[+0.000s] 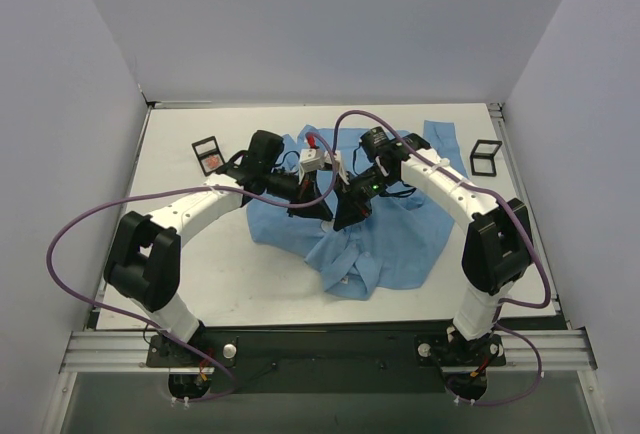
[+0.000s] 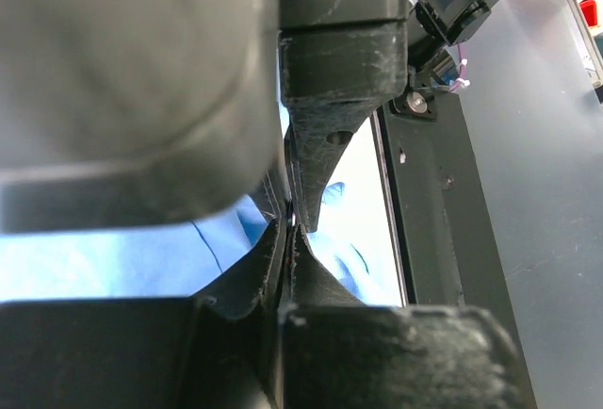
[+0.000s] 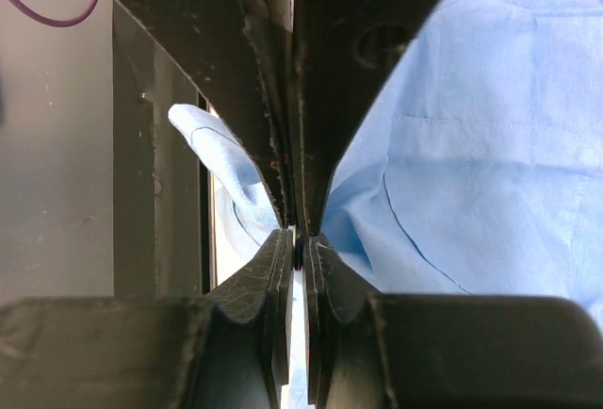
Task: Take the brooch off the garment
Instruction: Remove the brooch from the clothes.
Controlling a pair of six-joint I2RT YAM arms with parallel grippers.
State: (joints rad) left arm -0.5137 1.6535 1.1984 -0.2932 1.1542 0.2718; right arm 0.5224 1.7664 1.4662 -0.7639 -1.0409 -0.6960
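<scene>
Top external view showed both arms meeting tip to tip over the garment (image 1: 400,244), which lay crumpled in the middle of the table (image 1: 230,274). Left wrist view showed the left hand (image 2: 285,239) clenched tight, the other arm's fingers meeting it from above; what it pinched, I could not tell. Right wrist view showed the right hand (image 3: 299,249) clenched on a tiny dark speck, probably the brooch (image 3: 299,254), with blue cloth close behind. To do this well, I judged, one hand should hold firm while the other drew straight away, slowly, without tearing the fabric.
</scene>
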